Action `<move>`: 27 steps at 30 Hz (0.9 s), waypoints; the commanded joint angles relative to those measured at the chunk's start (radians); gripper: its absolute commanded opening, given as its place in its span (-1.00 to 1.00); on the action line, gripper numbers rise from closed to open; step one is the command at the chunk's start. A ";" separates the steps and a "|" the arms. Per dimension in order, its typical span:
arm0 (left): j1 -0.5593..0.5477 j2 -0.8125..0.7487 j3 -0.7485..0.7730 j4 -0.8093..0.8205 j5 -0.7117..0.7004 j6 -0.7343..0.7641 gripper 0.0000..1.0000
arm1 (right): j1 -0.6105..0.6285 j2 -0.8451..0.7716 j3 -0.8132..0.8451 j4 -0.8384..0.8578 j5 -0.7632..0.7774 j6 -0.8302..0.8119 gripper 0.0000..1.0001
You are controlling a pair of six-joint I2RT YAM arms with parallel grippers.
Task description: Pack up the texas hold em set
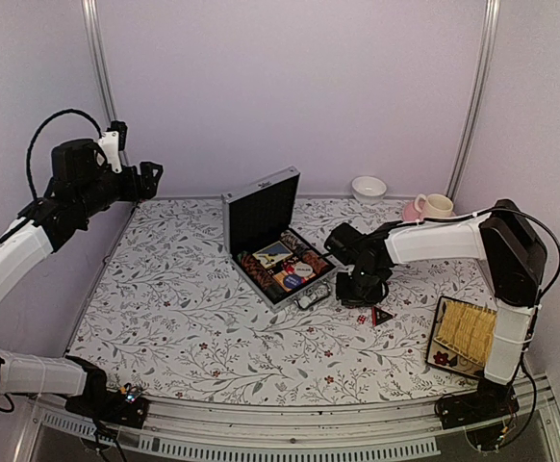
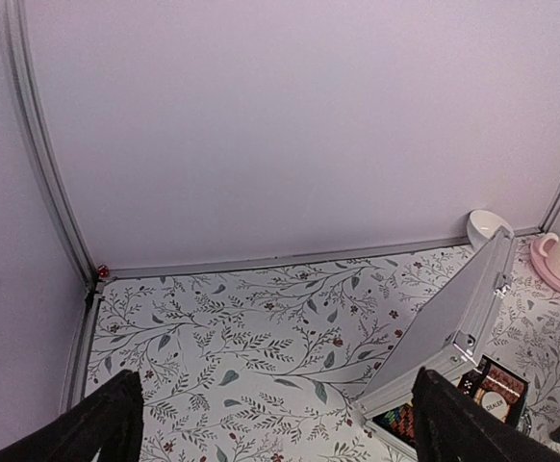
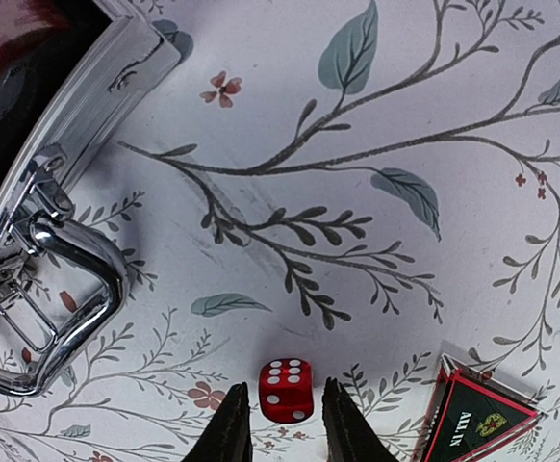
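The silver briefcase (image 1: 261, 214) stands open mid-table, with chip stacks and cards (image 1: 285, 265) in its black tray. In the left wrist view its lid (image 2: 453, 318) shows from behind. My right gripper (image 1: 359, 294) is low on the table just right of the case. In the right wrist view its jaws (image 3: 285, 423) straddle a red die (image 3: 286, 391), with a thin gap on each side. The black-red triangular marker (image 3: 472, 423) lies just to the right, and the case's metal handle (image 3: 68, 298) to the left. My left gripper (image 1: 150, 178) hangs high at the far left, wide open and empty (image 2: 275, 423).
A yellow woven tray (image 1: 465, 332) lies at the near right beside the right arm. A pink cup and saucer (image 1: 432, 206) and a white bowl (image 1: 369, 188) stand at the back wall. The marker (image 1: 382, 315) lies between the gripper and the tray.
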 commanded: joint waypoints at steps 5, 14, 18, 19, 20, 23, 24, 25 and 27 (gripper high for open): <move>0.009 -0.024 0.004 0.004 0.002 0.011 0.94 | 0.003 0.020 0.024 -0.018 0.038 -0.019 -0.52; 0.009 -0.030 0.004 0.006 0.005 0.011 0.94 | 0.007 0.031 0.028 -0.018 0.044 -0.026 -0.59; 0.009 -0.032 0.005 0.006 0.005 0.011 0.94 | 0.007 0.029 0.029 -0.021 0.048 -0.026 -0.67; 0.009 -0.033 0.004 0.005 0.005 0.011 0.94 | 0.009 0.028 0.029 -0.022 0.048 -0.026 -0.70; 0.009 -0.033 0.004 0.005 0.005 0.010 0.94 | 0.009 0.027 0.029 -0.024 0.052 -0.026 -0.73; 0.009 -0.033 0.004 0.006 0.005 0.011 0.94 | 0.013 0.017 0.030 -0.029 0.068 -0.028 -0.81; 0.009 -0.033 0.004 0.005 0.005 0.011 0.94 | 0.014 0.014 0.031 -0.032 0.075 -0.031 -0.82; 0.008 -0.033 0.004 0.006 0.005 0.011 0.94 | 0.014 0.011 0.034 -0.035 0.080 -0.035 -0.83; 0.009 -0.034 0.004 0.005 0.004 0.010 0.94 | 0.014 -0.002 0.046 -0.036 0.082 -0.050 -0.84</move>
